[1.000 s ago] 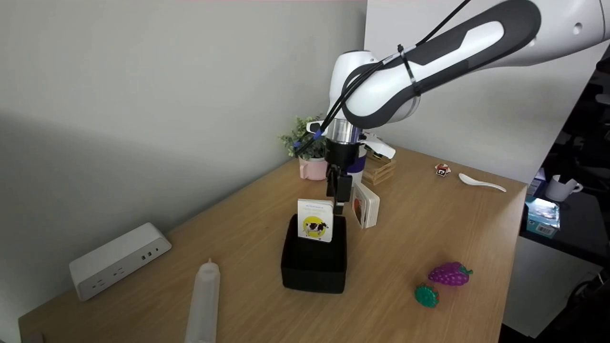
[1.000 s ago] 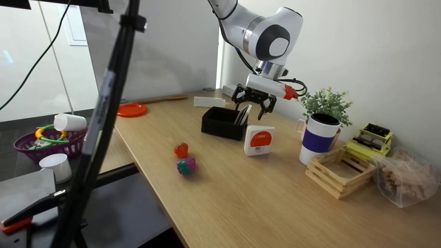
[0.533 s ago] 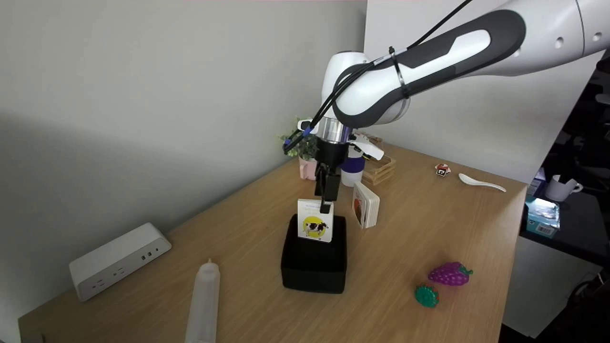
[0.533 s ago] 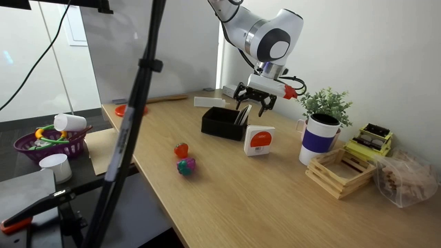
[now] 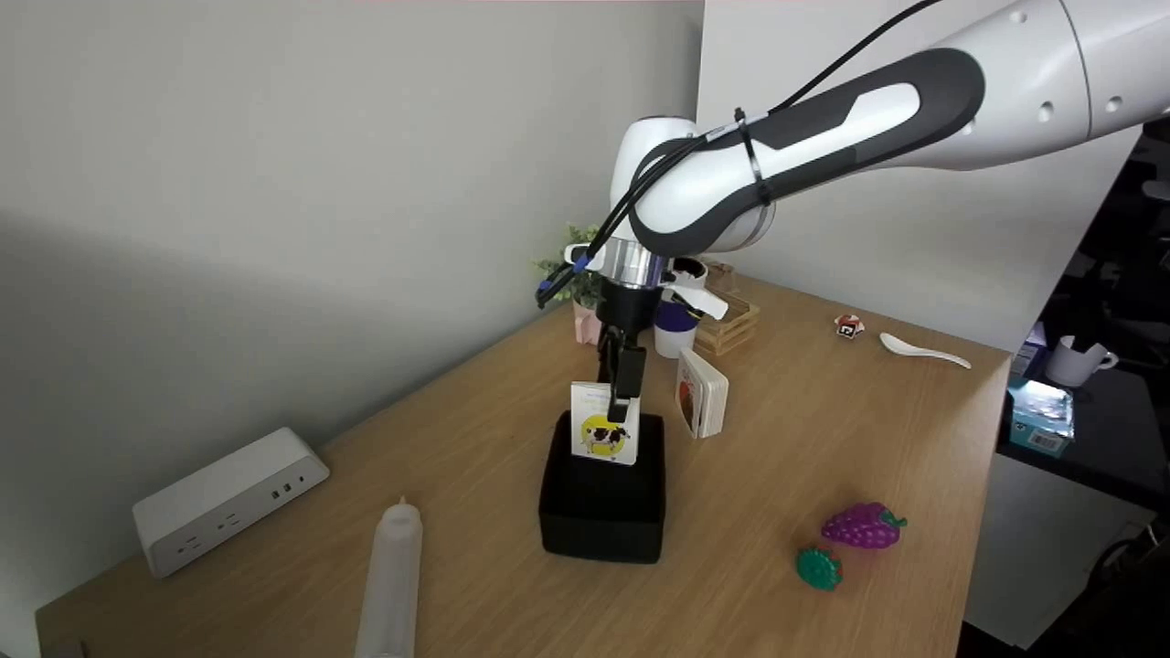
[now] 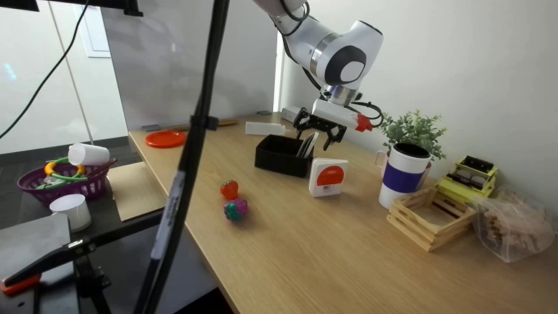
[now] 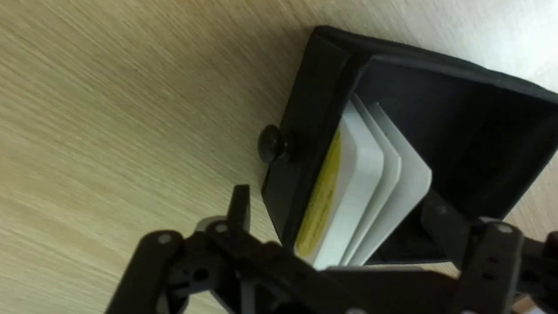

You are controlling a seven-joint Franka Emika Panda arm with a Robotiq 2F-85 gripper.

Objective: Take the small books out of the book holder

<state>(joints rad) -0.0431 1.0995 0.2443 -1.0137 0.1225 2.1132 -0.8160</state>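
Dropped a touch lower since half a second ago with the black two-fingered pincer, spread wide, gripping nothing. Seems to straddle the thin white cardboard books tilted in the squat black rectangular holder, plus its wall. Better sneak inside the rim before squeezing, then pull straight up. Ignore the red-fronted white cardboard book standing outside on the wooden bench.

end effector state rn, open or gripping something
End effector: open, holding nothing; in the wrist view its fingers are spread, with the books between them.
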